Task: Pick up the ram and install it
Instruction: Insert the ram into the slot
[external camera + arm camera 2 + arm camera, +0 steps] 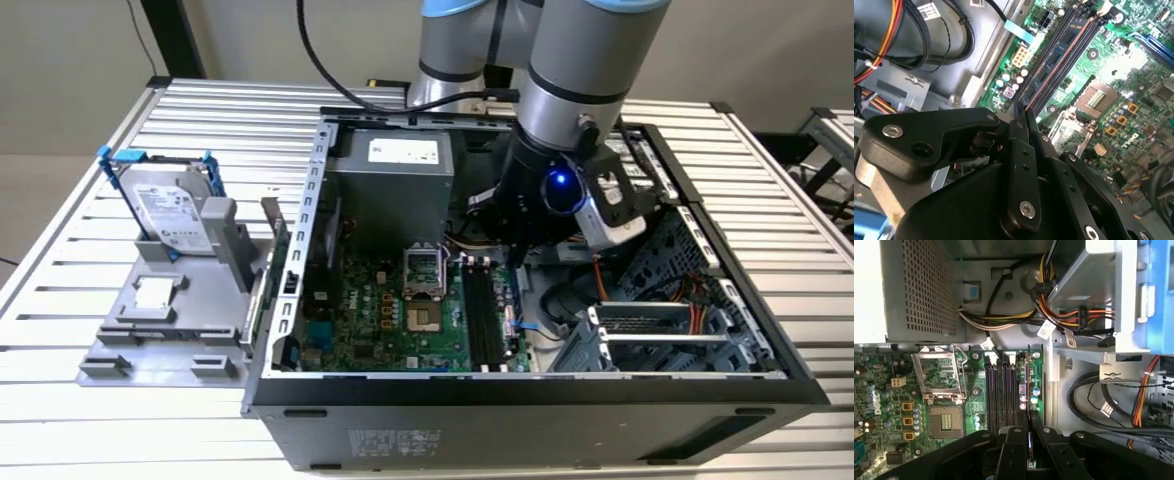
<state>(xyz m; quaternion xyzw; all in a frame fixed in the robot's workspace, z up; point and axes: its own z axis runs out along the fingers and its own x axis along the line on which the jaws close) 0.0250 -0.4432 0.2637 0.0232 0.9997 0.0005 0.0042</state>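
Your gripper (pixel 1029 432) hangs inside the open computer case (pixel 534 385), its two black fingers (pixel 1021 150) drawn close together with the ram (pixel 1026 380) pinched edge-on between them. In the first wrist view the ram runs as a thin bluish-green strip with small dark chips from the fingertips along the outermost of the black memory slots (pixel 999 385); whether it is seated in that slot or only lined up above it, you cannot tell. In the second wrist view the same board (pixel 1054 65) stretches away from the fingertips (pixel 1021 117) beside the slots' reddish-brown lines (pixel 1069 50).

The green motherboard (pixel 387 310) lies flat under your gripper, with its open metal processor socket (pixel 939 375) just beside the slots. Beyond the slots' far end sits the grey perforated power supply (pixel 919 290), trailing a bundle of yellow, red and black wires (pixel 1054 310).

In the exterior view the arm (pixel 574 60) reaches down into the case, a blue light glowing on its wrist (pixel 558 182). Well apart, at the exterior view's left, a hard drive in a blue bracket (pixel 167 205) stands propped on a grey stand (pixel 160 330) on the slatted metal table (pixel 80 240).
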